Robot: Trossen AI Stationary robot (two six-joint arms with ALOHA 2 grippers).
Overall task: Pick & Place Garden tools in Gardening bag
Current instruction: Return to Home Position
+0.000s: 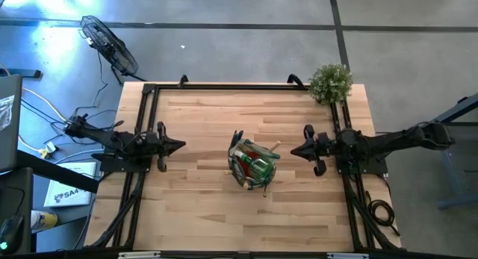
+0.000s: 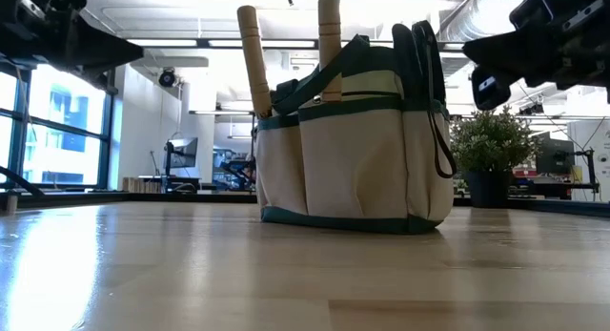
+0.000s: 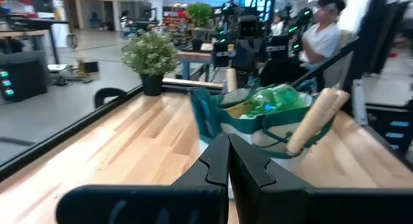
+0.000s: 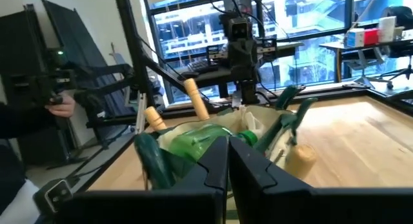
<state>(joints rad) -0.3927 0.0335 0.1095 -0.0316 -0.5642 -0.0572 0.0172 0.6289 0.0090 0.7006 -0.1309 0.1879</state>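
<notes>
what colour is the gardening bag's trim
Dark teal-green; the gardening bag shows it best in the low view.

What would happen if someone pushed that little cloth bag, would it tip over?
Probably it would slide or sag rather than tip: the gardening bag sits on a wide flat base. Its soft fabric walls would likely give. The wooden handles stick up high, so a hard shove might topple it.
</notes>
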